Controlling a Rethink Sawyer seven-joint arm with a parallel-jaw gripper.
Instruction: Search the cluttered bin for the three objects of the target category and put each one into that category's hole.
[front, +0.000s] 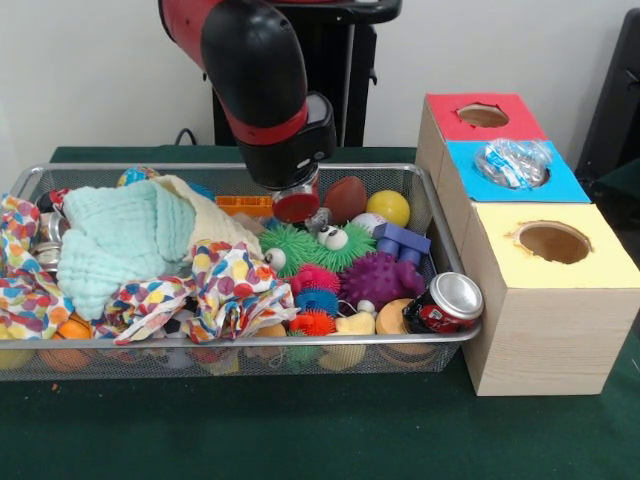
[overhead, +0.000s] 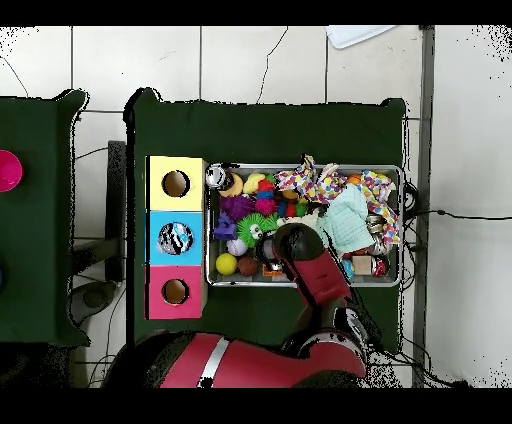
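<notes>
Gripper (front: 297, 205): low over bin (front: 230, 170), far-centre, just above green spiky toy (front: 300, 245); fingers hidden under arm's wrist, so open/closed can't be told. No bottle seen in its hold.

Bin: silver mesh, on green table (front: 300, 430), left of box. Contents: mint cloth (front: 120, 240), dotted cloth (front: 235, 285), purple spiky ball (front: 380, 280), yellow ball (front: 388, 207), brown ball (front: 346, 197), blue block (front: 402, 241), drink can (front: 447, 303) at near-right corner.

Wooden box (front: 540, 340): red, blue, yellow tops. Blue-top hole (front: 515, 165): one clear bottle (front: 510, 160) sits in its mouth, partly above the panel; also seen from overhead at (overhead: 175, 238).

Other bottles: one visible in bin, under gripper by green spiky toy; last one prob. buried under cloths or toys.

Step in hand (judged): picking up next bottle.

Method notes:
- lift or drag cloths aside first; they cover the most area
- look for clear, glossy, wrinkled plastic; don't confuse w/ cans
- grip bottle across body, gently; thin plastic crushes and slips
- check lodged bottle isn't blocking hole before next drop
</notes>
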